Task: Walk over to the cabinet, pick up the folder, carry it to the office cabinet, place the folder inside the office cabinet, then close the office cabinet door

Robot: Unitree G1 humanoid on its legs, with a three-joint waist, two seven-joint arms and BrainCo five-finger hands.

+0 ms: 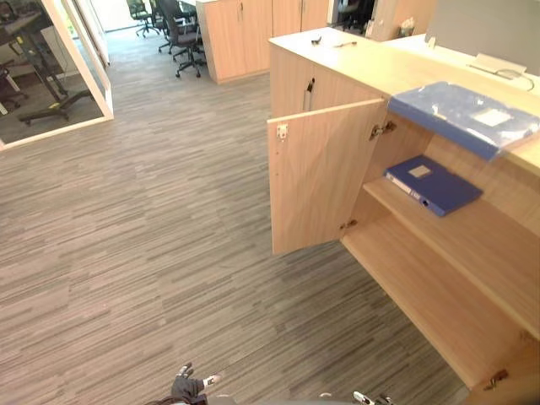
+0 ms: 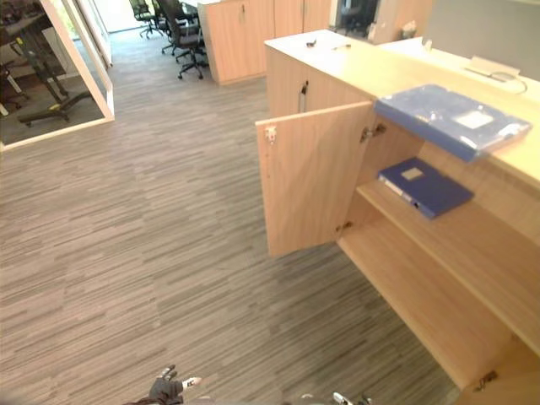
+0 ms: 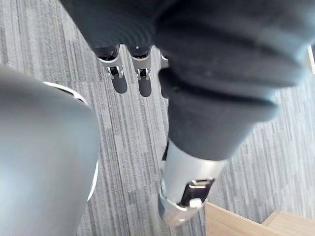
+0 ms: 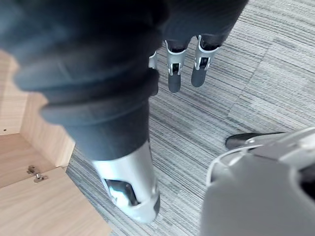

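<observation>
Lying flat on the upper shelf inside the office cabinet (image 1: 422, 287), the dark blue folder (image 1: 432, 184) is seen at 3 o'clock from the head camera, and a paler blue folder (image 1: 464, 114) is laid on the cabinet top at 2 o'clock. The cabinet door (image 1: 316, 177) is swung wide open. The left hand (image 1: 187, 386) at 7 o'clock and the right hand (image 1: 369, 398) at 5 o'clock are held over the carpet (image 1: 152, 236), fingers loosely straight, nothing grasped.

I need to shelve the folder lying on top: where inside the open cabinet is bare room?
The bottom shelf is bare along its visible length. The upper shelf is free nearer the robot, past the dark blue binder, which crowds the end by the open door.
</observation>
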